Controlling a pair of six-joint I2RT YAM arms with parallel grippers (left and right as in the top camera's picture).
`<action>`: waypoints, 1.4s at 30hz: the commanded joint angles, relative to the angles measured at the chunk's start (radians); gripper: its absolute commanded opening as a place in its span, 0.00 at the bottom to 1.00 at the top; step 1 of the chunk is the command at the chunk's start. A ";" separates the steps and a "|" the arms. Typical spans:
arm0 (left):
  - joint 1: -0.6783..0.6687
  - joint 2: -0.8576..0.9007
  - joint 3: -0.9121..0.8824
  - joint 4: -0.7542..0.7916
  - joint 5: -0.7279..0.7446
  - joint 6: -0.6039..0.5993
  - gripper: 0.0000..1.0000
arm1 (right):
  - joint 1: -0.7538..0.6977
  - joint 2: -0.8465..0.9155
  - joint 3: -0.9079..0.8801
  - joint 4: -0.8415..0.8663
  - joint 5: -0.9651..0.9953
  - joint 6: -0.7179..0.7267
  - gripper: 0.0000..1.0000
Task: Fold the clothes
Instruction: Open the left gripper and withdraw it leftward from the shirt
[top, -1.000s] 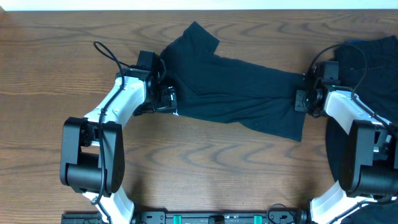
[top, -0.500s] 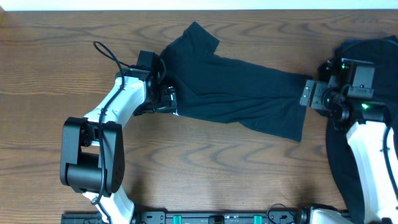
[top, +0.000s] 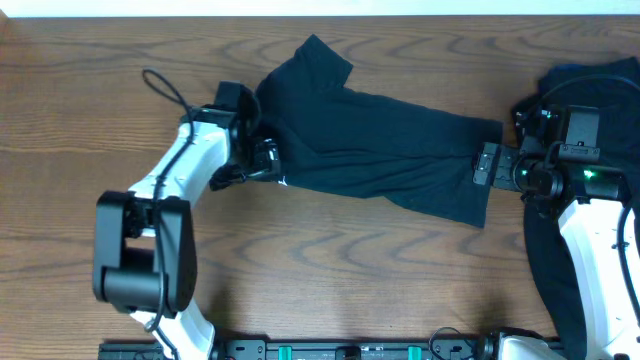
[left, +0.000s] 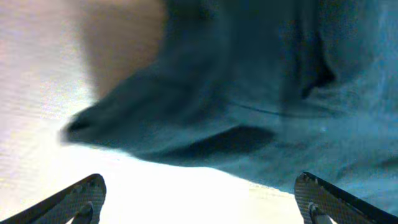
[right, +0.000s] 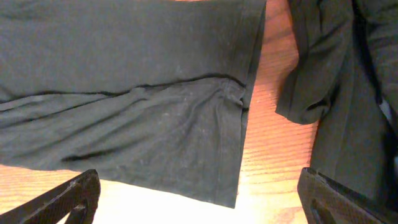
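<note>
Overhead. Table (top: 330, 260): dark brown wood, strong grain, with a pale strip (top: 320, 8) along the far edge. The T-shirt (top: 380, 150) lies flat mid-table, long axis left to right, one sleeve pointing far. The left gripper (top: 268, 160) is at its left edge and the right gripper (top: 487, 165) at its right hem. A pile of dark clothes (top: 590, 90) sits far right, partly under the right arm. A green light (top: 588, 175) glows on that arm.

Left wrist. Blurred. Fingers stand wide apart, clamping nothing. Rumpled T-shirt cloth lies just ahead on glare-lit wood.

Right wrist. Fingers stand wide apart, clamping nothing. The T-shirt hem lies ahead. The pile lies to its right, bare orange wood between.
</note>
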 joint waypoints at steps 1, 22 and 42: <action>0.079 -0.141 0.035 -0.011 0.058 -0.138 0.98 | -0.004 0.002 0.002 -0.001 -0.014 0.015 0.99; 0.489 -0.251 -0.450 0.484 0.582 -0.692 0.80 | -0.004 0.002 0.002 -0.001 -0.014 0.015 0.99; 0.401 -0.092 -0.527 0.853 0.560 -1.043 0.75 | -0.004 0.002 0.002 -0.001 -0.014 0.015 0.99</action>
